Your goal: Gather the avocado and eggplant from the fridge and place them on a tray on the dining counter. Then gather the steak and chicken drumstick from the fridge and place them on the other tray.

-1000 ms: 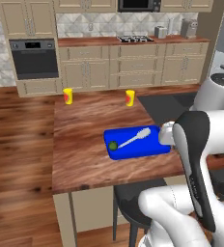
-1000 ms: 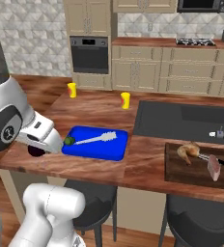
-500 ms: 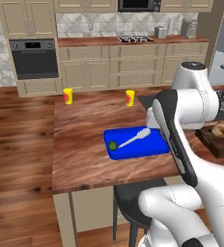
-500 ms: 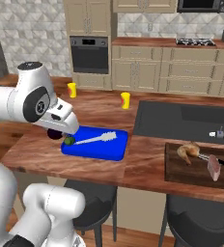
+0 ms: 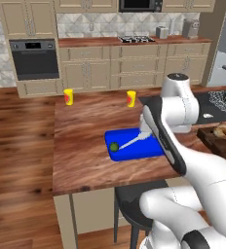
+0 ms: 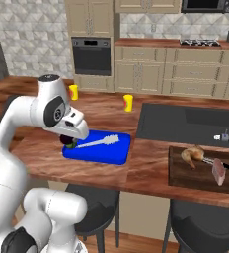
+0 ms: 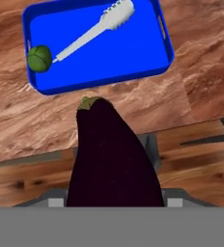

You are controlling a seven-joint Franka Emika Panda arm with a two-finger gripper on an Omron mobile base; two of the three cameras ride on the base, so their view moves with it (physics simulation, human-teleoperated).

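Gripper (image 7: 114,205) is pinching the eggplant (image 7: 111,159), which is hanging above the counter (image 7: 109,111) edge, stem end pointing toward the blue tray (image 7: 147,48). Avocado (image 7: 39,58) is sitting in the tray's corner, touching a white brush (image 7: 97,29). Drumstick (image 6: 191,155) and steak (image 6: 218,171) are lying on a dark board (image 6: 185,177), close together.

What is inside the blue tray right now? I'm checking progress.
The blue tray holds an avocado and a white brush; the eggplant isn't in it yet.
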